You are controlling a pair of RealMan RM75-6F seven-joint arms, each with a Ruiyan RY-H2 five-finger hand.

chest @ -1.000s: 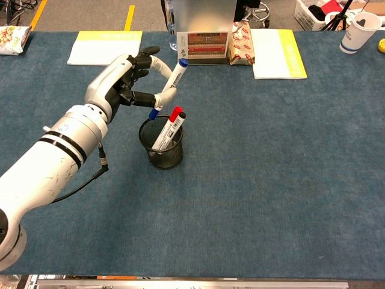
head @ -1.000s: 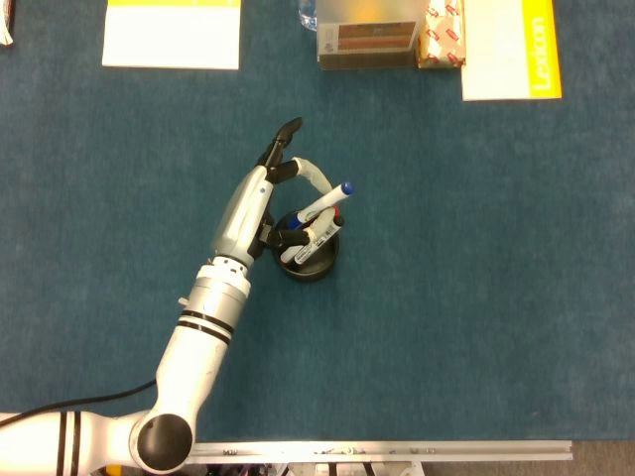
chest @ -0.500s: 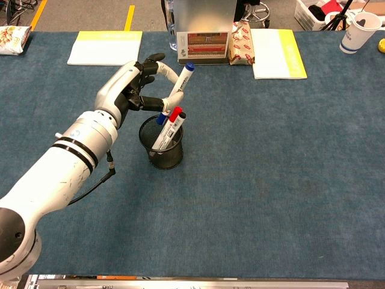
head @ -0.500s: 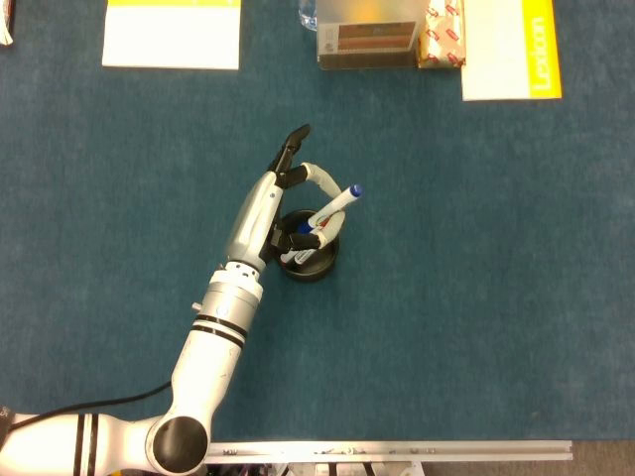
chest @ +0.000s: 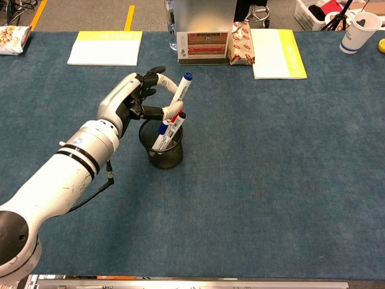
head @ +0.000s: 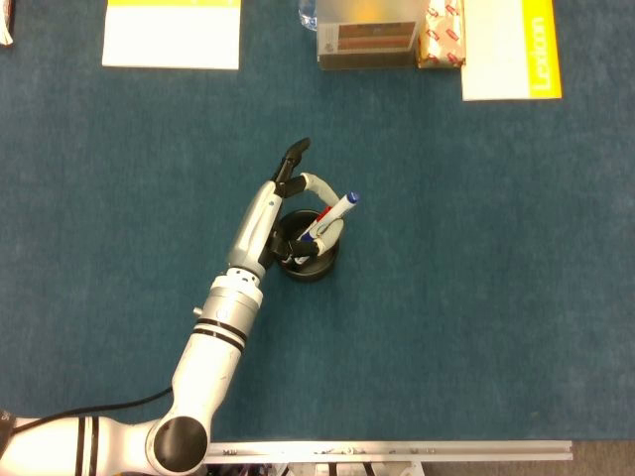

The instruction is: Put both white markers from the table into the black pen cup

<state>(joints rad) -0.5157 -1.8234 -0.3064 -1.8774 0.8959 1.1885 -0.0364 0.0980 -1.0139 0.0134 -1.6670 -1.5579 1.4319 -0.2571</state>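
Pinched in the left hand (chest: 135, 99) at frame centre-left, a white marker (chest: 178, 93) with blue cap is held tilted, its lower end inside the black pen cup (chest: 161, 146), beside a red-capped marker (chest: 174, 120).

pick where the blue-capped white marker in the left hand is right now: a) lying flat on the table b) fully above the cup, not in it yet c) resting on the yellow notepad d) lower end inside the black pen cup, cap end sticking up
d: the chest view shows the left hand pinching the blue-capped marker tilted, its lower end past the rim of the black pen cup and its cap pointing up.
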